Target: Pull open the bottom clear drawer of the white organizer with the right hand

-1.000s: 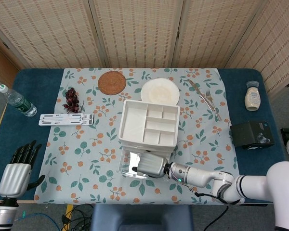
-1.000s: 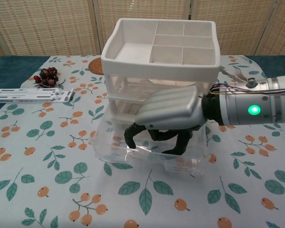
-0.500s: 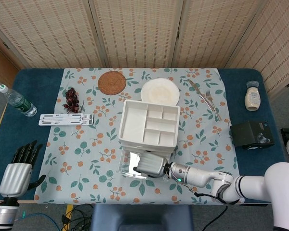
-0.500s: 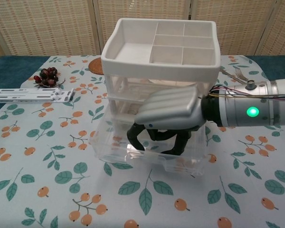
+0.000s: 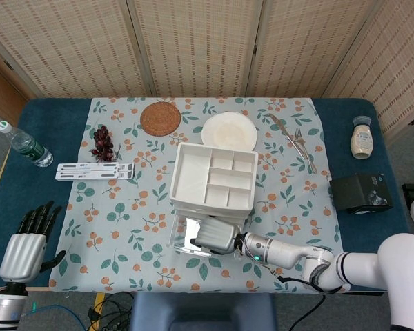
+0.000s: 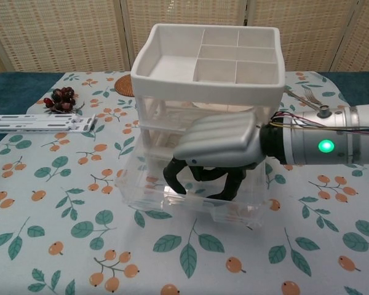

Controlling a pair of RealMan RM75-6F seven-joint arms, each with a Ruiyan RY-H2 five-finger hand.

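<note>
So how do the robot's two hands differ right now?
The right hand reaches over the pulled-out bottom drawer of the white organizer, its dark fingers curled down into it. The left hand sits at the table's near-left edge, fingers spread, holding nothing. Both have silver backs and dark fingers.

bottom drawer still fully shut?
No: the clear bottom drawer juts out in front of the organizer, with the right hand hooked inside.

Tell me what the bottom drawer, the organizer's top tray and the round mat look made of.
Bottom drawer: clear glossy plastic, the tablecloth shows through. Top tray: white matte plastic, probably, smooth moulded dividers. Round mat: brown woven fibre, perhaps rattan, judging by its ringed texture.
</note>
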